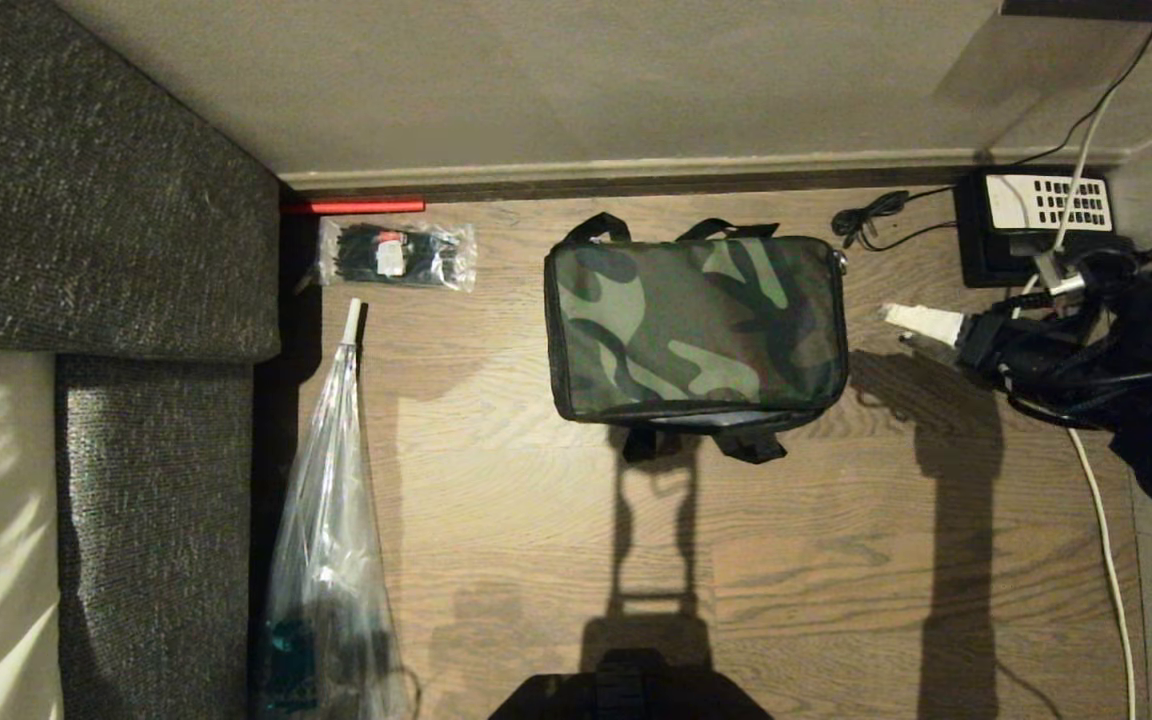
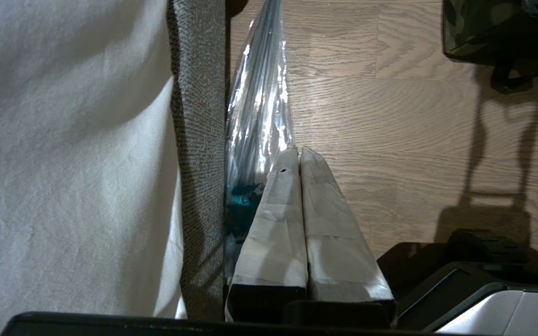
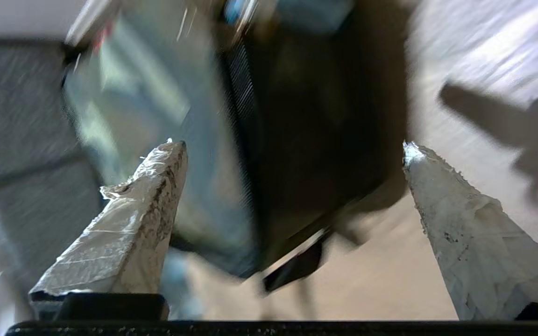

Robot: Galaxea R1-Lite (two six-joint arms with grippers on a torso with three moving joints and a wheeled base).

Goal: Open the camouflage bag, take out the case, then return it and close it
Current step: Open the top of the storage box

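A soft, box-shaped camouflage bag sits closed on a wooden floor, its green patterned lid flat on top and black straps poking out at the far and near edges. The case is not visible anywhere. The right gripper is off to the bag's right side, clear of it; its two white-taped fingers stand wide apart with nothing between them, and the bag shows blurred beyond them. In the head view the right arm appears as a dark bulk at the right edge with one white fingertip pointing toward the bag. The left gripper hangs parked near the sofa, its fingers pressed together and empty, above a long clear plastic umbrella. A small clear packet of black cable ties lies by the skirting to the bag's left, and a black telephone with a white keypad sits in the far right corner.
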